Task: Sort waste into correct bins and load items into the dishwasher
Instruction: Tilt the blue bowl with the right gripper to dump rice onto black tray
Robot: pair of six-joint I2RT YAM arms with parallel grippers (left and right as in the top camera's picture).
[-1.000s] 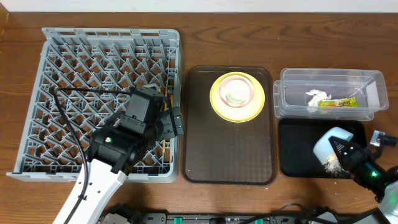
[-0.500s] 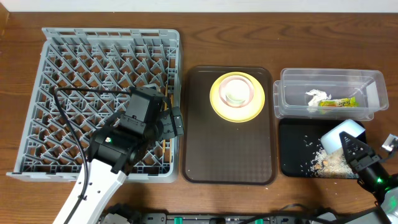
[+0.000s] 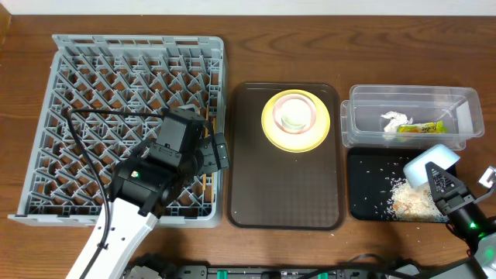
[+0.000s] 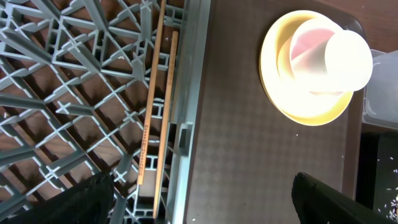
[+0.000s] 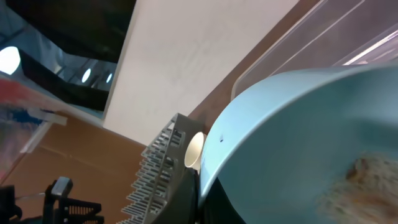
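On black tray (image 3: pixel 363 167), more rice (image 3: pixel 411 203), blue bowl (image 3: pixel 430 161) shifted right

Plate (image 3: pixel 297 146) on tray (image 3: pixel 283 186), right of rack (image 3: pixel 101 85)

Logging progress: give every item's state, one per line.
light blue bowl: tilted over black tray, held by right tool
rice scraps: scattered on black tray
clear tub: holds napkin and wrapper
chopsticks: lying in dish rack
yellow plate: carries pink bowl, white cup
left tool: open

A brown serving tray (image 4: pixel 249 143) lies on the wooden table (image 3: pixel 232 23) ahead of the left fingers (image 4: pixel 329 202); perhaps cardboard (image 5: pixel 74 155) stands far off.
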